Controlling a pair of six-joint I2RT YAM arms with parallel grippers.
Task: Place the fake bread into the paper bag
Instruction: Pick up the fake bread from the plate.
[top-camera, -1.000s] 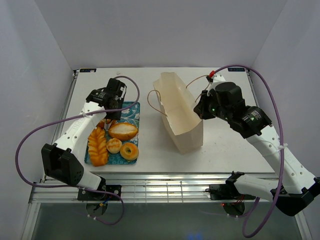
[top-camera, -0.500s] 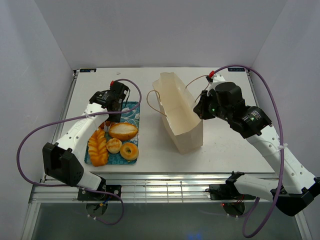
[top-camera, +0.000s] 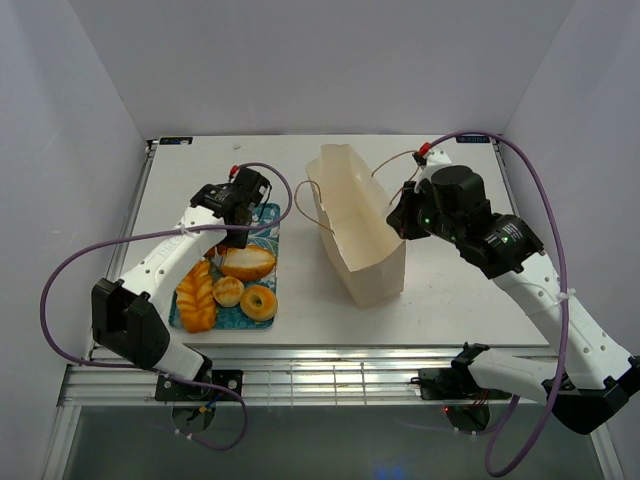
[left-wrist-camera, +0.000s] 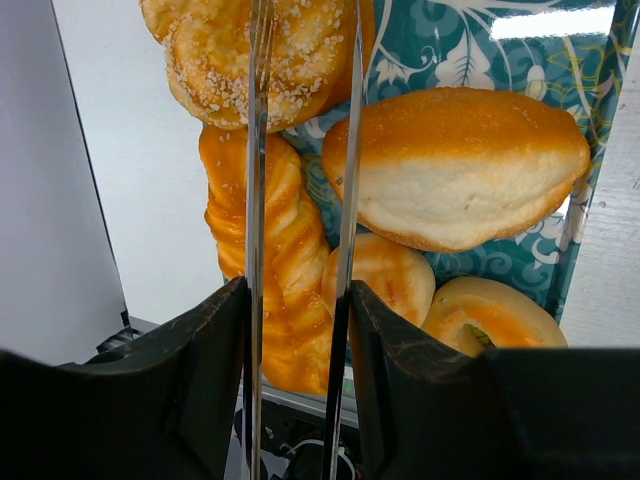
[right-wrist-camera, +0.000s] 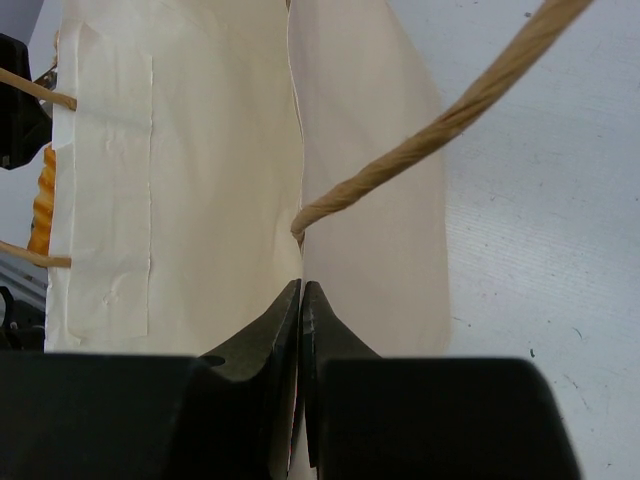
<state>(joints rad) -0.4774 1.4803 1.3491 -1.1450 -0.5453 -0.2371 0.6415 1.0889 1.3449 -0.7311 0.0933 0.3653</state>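
Note:
My left gripper (left-wrist-camera: 303, 30) is part open above a round sugared pastry (left-wrist-camera: 215, 70) on the teal tray (top-camera: 268, 218). In the top view this gripper (top-camera: 238, 230) hangs over the tray's far end. On the tray lie an oval roll (top-camera: 246, 262), a braided loaf (top-camera: 197, 293), a small bun (top-camera: 229, 291) and a ring bagel (top-camera: 259, 302). The paper bag (top-camera: 355, 225) stands open at the table's middle. My right gripper (right-wrist-camera: 301, 285) is shut on the rim of the bag's right wall, just below a cord handle (right-wrist-camera: 430, 135).
The bag's left cord handle (top-camera: 305, 205) loops out toward the tray. A purple cable (top-camera: 275, 175) arcs over the left arm. White walls close in the table on the left, back and right.
My left gripper has hardly moved and is still over the tray. The right gripper and the bag have not moved.

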